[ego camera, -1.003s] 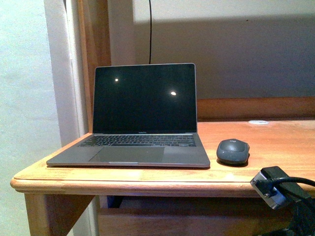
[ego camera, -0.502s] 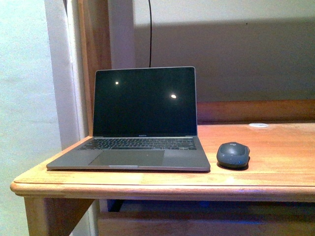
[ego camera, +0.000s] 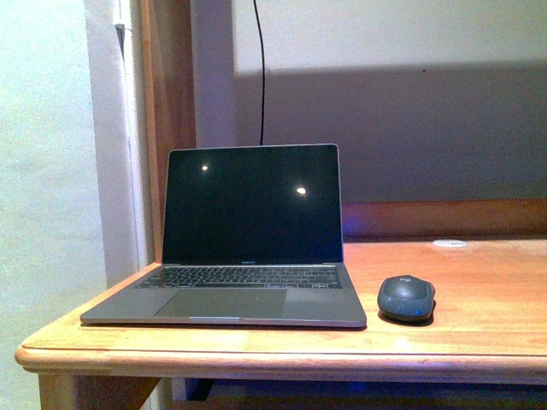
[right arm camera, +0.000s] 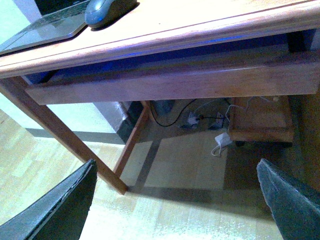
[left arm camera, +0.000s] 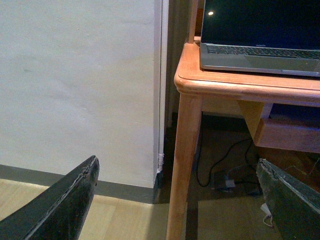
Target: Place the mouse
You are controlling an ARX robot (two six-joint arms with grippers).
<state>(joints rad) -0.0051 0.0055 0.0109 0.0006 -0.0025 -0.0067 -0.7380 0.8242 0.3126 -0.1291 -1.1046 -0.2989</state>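
So the small dark grey domed mouse [ego camera: 406,298] with the faint light logo sits on the light brown wooden desk [ego camera: 479,282], just to the right of the open grey laptop [ego camera: 244,248] and close to the desk's front edge. It's right beside the laptop's front right corner but I can't say for sure they touch. The laptop screen is black with two little light reflections on it, lid upright, keyboard facing the camera. Further back on the desk, well apart from the mouse, there's a small white disc [ego camera: 449,243]. A thin black cable [ego camera: 261,68] hangs down the wall behind the laptop.

Neither arm shows in the front view. The left gripper [left arm camera: 180,200] is spread wide, with its two dark fingers [left arm camera: 65,205] far apart at the frame's lower corners and nothing between them. It hangs low, off the desk's corner, looking at the wooden desk leg [left arm camera: 182,165], the white wall and some cords on the floor under the desk.

The right gripper [right arm camera: 175,200] is the same deal, wide apart and holding nothing. It's below the desk edge over the pale wood floor [right arm camera: 165,210]. Its camera catches the mouse [right arm camera: 107,10] up on the desktop next to the laptop [right arm camera: 45,27], plus a white plug and cables on the floor.
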